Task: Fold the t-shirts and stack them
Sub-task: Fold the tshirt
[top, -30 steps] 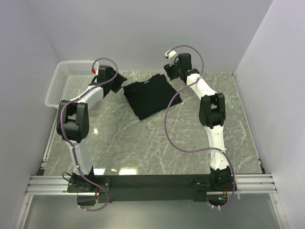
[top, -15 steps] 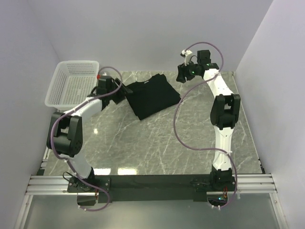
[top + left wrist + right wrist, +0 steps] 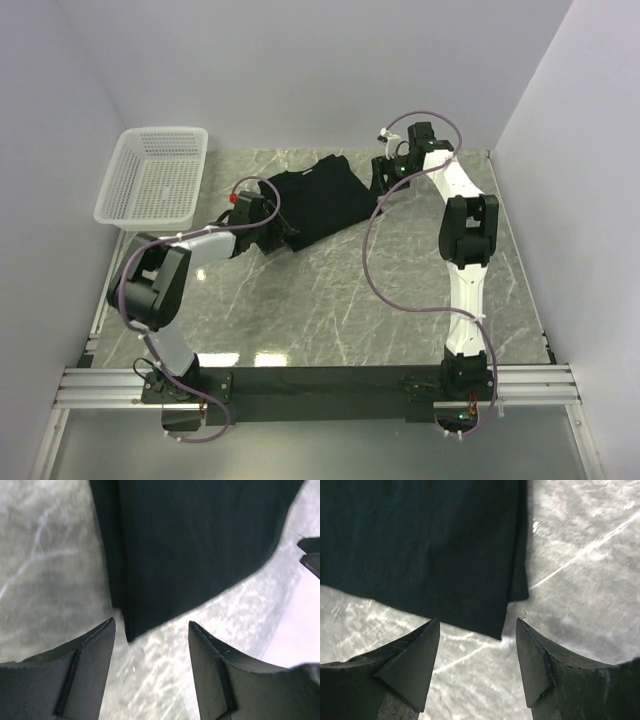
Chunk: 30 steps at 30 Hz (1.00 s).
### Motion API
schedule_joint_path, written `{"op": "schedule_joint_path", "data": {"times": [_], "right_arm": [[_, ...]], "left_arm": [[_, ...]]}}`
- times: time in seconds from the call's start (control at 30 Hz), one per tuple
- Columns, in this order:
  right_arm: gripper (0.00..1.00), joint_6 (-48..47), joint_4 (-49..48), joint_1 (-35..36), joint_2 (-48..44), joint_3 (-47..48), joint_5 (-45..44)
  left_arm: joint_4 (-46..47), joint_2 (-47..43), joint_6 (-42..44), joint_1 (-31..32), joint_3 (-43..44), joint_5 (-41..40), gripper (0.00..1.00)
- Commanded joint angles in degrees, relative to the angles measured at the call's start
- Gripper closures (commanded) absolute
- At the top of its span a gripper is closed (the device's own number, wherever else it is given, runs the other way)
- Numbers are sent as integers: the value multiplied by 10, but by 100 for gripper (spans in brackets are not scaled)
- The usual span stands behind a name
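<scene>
Now both tools are partly open and hold nothing. If the left tool (image 3: pixel 150 625) or the right tool (image 3: pixel 477 622) closes too high, it may pinch only the top layer of the folded black t-shirt (image 3: pixel 318 200). Then the fold could fall open. If a tool goes too low, it could scrape the surface (image 3: pixel 330 300). The t-shirt lies flat on the surface, to the right of the white basket (image 3: pixel 155 180), not touching it. One corner of the t-shirt pokes into the gap of each tool.
</scene>
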State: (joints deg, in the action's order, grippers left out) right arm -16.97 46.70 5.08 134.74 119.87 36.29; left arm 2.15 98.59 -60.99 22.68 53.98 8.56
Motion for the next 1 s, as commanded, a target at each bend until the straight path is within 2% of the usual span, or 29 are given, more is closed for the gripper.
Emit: {"op": "schedule_joint_path", "data": {"times": [0.0,0.27,0.37,0.4,0.43,0.47,0.5,0.53,0.57,0.6,0.63,0.7,0.8,0.97], "right_arm": [[31,29,23,-2,32,43,-6],[32,55,27,4,60,44,-4],[40,54,36,5,62,38,1],[43,52,41,5,63,39,11],[52,50,49,4,64,37,14],[57,49,52,5,64,34,18],[63,48,52,5,62,30,26],[74,48,52,5,61,21,29],[80,47,52,4,57,15,33],[85,46,49,4,48,6,34],[93,43,45,4,42,-11,36],[100,31,43,-1,20,-48,35],[100,12,37,-13,-29,-107,33],[100,-30,36,-45,-122,-281,33]], "left_arm": [[5,38,-8,4,42,-28,35],[6,95,-7,9,80,-16,36],[14,107,-4,9,87,-5,43],[18,109,-3,9,90,-2,49],[22,113,-3,8,90,7,54],[27,116,-3,9,89,11,58],[39,118,-4,9,84,16,69],[44,119,-6,10,82,24,74],[50,117,-8,10,76,30,79],[61,116,-11,11,67,32,93],[64,115,-12,11,61,34,99],[66,103,-11,16,43,44,99],[65,71,-6,30,6,58,99],[73,8,-32,93,-84,69,99]]}}
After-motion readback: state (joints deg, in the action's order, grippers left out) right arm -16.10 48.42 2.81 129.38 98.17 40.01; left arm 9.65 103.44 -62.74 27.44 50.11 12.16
